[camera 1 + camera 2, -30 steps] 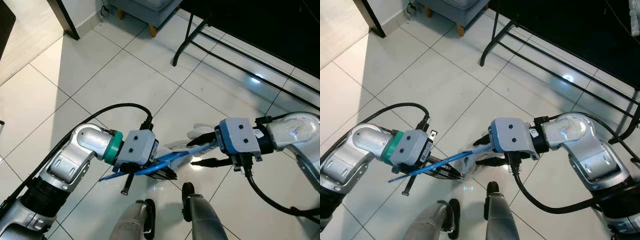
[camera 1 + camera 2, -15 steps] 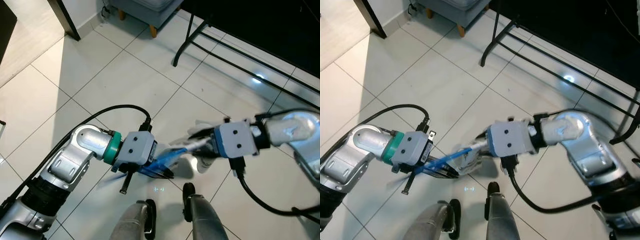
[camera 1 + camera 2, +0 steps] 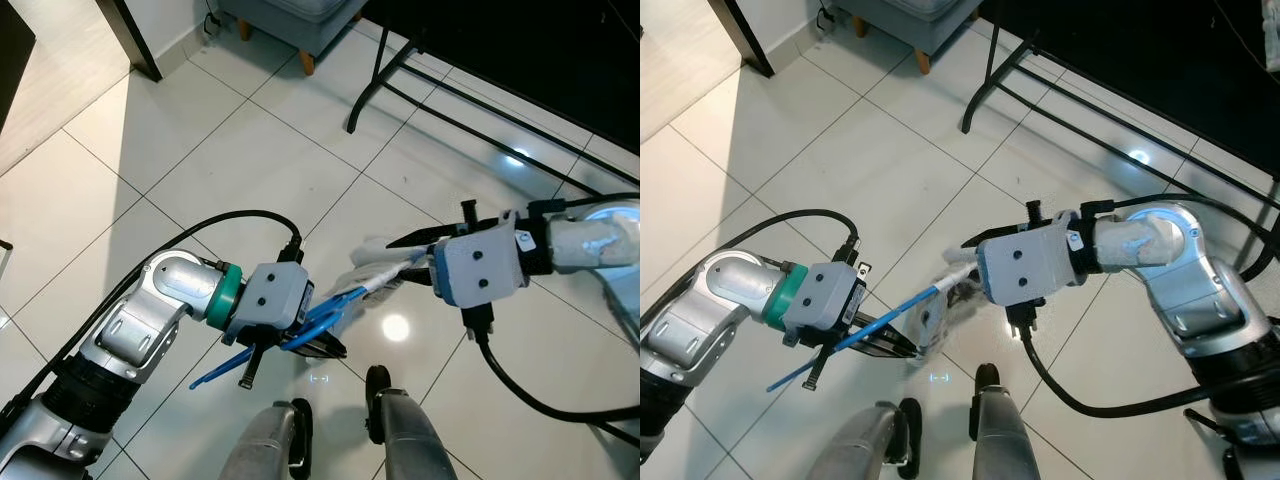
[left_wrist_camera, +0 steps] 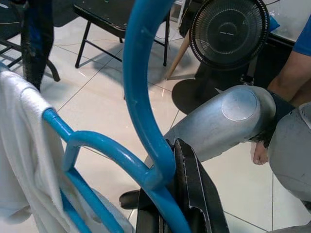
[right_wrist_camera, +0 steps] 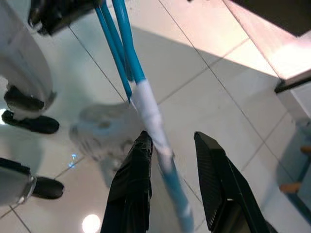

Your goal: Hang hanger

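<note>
Left eye view: above a white tiled floor (image 3: pixel 200 170), the robot's two silver arms meet over a blue plastic hanger (image 3: pixel 330 312) with a white cloth (image 3: pixel 375 268) draped along one end. The left gripper (image 3: pixel 318 345) has its black fingers (image 4: pixel 194 194) closed on the hanger near the neck, where the rounded blue bars join and the hook curves away; one blue end pokes out low to the robot's left, beneath the gripper body. The hanger slants upward from there toward the right gripper (image 3: pixel 962 272), with the cloth-wrapped part just at that hand. In the right wrist view the two black fingers (image 5: pixel 133 187) stand apart, straddling the white-wrapped bar; whether either presses on it cannot be told. The cloth looks soft and rumpled, wound tight around the bar and hanging loose below it. A black metal frame (image 3: pixel 385 70) stands on the tiles further ahead, beside the wooden legs of a grey seat (image 3: pixel 300 20). The robot's own feet (image 3: pixel 375 385) show at the bottom edge. In the left wrist view a black floor fan (image 4: pixel 228 34) stands behind, with a person's bare foot (image 4: pixel 260 153) near it.
</note>
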`<state>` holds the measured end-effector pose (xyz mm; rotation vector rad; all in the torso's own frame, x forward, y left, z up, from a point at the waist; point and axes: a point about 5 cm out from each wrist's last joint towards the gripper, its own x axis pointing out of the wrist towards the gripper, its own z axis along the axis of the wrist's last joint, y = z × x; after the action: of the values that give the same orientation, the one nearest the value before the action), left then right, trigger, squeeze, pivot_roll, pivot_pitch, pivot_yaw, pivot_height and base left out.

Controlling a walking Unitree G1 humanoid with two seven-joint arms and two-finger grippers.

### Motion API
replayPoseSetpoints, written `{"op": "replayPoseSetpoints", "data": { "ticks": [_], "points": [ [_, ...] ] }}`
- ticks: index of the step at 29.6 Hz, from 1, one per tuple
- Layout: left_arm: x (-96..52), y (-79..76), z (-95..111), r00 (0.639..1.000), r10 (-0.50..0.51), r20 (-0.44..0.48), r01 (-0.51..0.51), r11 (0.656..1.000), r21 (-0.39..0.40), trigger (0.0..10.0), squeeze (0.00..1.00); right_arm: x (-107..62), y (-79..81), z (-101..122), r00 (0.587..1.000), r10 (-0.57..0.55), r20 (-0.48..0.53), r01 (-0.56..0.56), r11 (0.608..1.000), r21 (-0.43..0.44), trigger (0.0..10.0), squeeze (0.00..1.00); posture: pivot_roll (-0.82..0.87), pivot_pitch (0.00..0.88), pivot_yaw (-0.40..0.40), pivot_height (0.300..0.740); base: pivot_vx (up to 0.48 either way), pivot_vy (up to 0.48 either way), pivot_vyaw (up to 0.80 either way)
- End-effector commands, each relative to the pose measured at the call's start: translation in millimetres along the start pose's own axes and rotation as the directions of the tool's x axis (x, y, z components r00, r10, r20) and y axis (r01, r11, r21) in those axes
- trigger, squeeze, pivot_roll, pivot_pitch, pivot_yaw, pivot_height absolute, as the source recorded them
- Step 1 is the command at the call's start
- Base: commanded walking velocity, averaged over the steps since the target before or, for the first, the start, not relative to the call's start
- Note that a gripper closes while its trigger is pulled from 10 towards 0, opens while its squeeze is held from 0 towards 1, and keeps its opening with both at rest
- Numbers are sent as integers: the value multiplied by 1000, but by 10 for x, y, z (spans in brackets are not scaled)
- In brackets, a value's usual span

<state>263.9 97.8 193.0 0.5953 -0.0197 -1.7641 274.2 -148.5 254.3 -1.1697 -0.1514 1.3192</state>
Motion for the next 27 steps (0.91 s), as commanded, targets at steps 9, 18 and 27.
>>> {"op": "replayPoseSetpoints", "data": {
  "ticks": [9,18,27],
  "points": [
    [41,-65,26,999,-33,19,33,999,2,10000,0,268,150,17,991,105,83,-104,994,-14,10000,0,-99,280,126,737,0,0,0],
    [52,-75,42,999,-38,26,38,999,1,10000,0,290,183,-34,984,170,57,-169,985,-25,2941,0,-101,282,122,737,0,0,0],
    [67,-89,52,998,-46,30,46,999,1,10000,0,306,217,-40,972,226,65,-225,974,-27,0,0,-99,283,121,737,0,0,0]
  ]
}}
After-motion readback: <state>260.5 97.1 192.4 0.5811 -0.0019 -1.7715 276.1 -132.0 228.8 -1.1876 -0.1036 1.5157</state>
